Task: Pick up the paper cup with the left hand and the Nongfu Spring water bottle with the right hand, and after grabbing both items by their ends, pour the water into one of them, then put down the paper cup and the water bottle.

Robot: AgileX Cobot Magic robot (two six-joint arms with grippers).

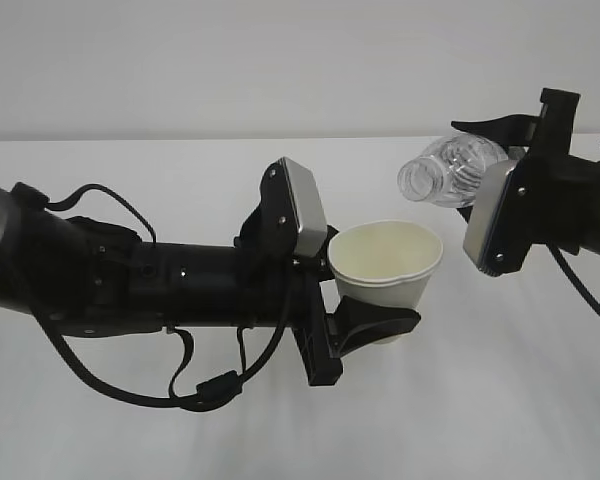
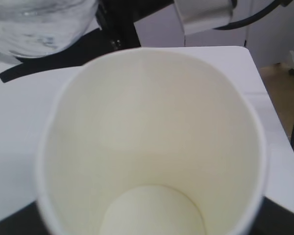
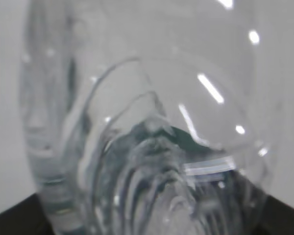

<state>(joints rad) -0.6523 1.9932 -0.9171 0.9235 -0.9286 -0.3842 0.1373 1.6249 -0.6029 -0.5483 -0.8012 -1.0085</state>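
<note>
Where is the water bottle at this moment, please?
In the exterior view, the water bottle is upper right, tilted in the right tool, mouth just above-right of the paper cup.

White paper cup (image 1: 388,272) with cream inside; clear bottle (image 1: 452,170); black arms.

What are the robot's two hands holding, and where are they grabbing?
The left hand grips the paper cup around its lower part. The right hand holds the tilted water bottle by its bottom end.
</note>
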